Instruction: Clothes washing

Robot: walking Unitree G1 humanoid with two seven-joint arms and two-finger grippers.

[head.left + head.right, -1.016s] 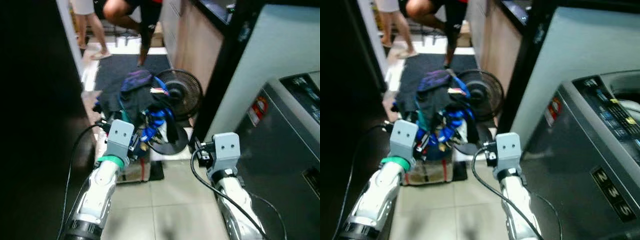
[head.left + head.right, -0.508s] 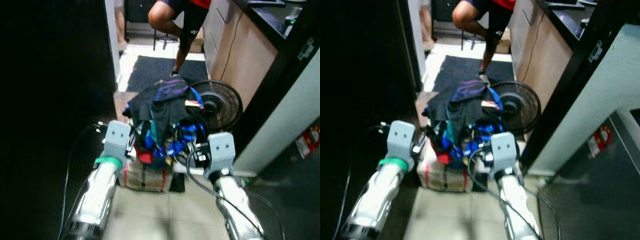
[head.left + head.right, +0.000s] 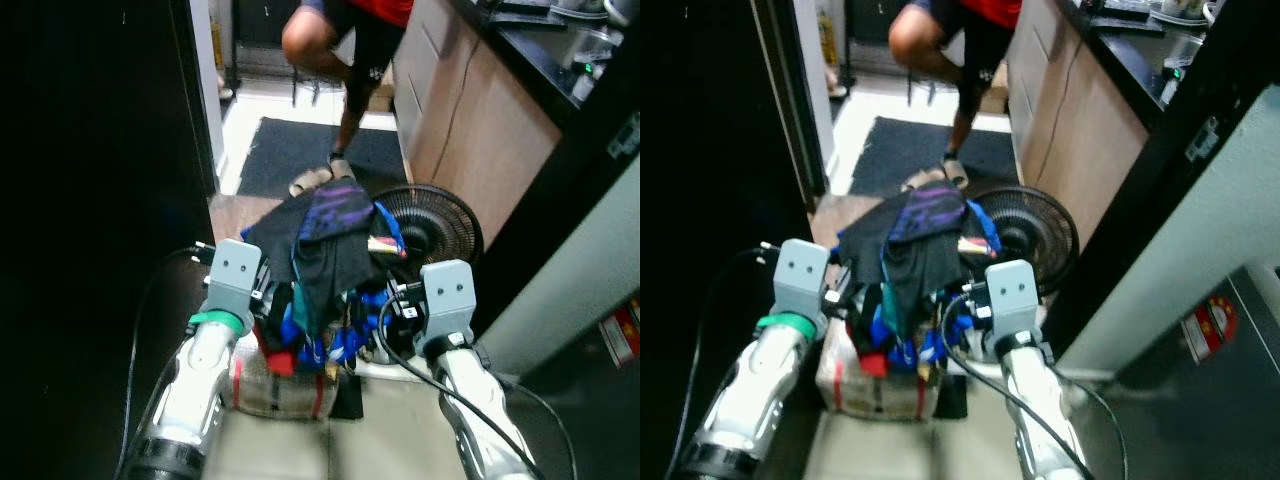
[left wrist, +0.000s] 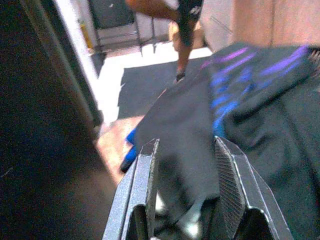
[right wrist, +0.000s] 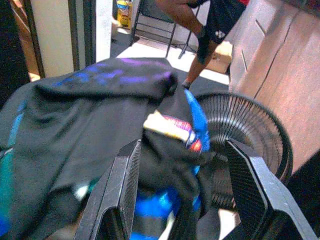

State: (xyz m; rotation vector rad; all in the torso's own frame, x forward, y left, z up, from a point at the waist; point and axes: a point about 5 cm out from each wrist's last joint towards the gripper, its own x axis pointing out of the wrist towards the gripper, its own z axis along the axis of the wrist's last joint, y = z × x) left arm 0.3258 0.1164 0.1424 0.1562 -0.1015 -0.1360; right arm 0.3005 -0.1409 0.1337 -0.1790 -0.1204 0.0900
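The pile of clothes sat on a bag on the floor at 12 o'clock, between the left tool and right tool, both open, with a fan at 1 o'clock.

Silver arms end in grey boxy wrist housings, black cables looping alongside; a green band rings the left wrist. Each end effector, left and right, has two ribbed black fingers.
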